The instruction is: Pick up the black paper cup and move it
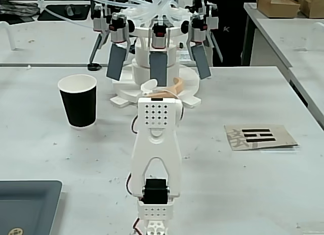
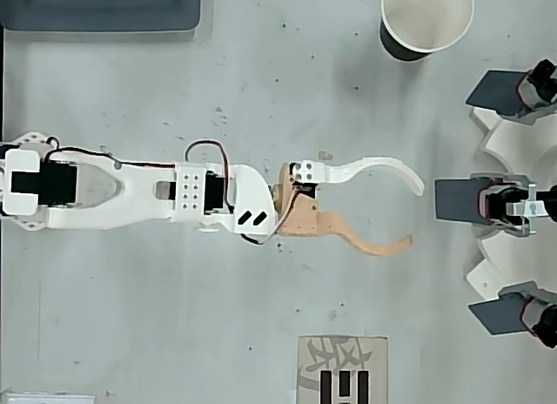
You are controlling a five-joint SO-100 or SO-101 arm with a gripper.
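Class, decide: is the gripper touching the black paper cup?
Apart. The overhead view shows bare table between the open gripper and the black paper cup, which stands well off toward the top edge.

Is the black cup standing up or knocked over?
Standing up. In the fixed view the black paper cup sits on its base with its white rim on top, and the overhead view looks straight down into its mouth.

black paper cup (image 1: 78, 101) — black, white inside | end effector (image 2: 414, 213) — white and tan

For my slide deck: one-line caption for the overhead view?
Open end effector empty above table, black paper cup standing apart.
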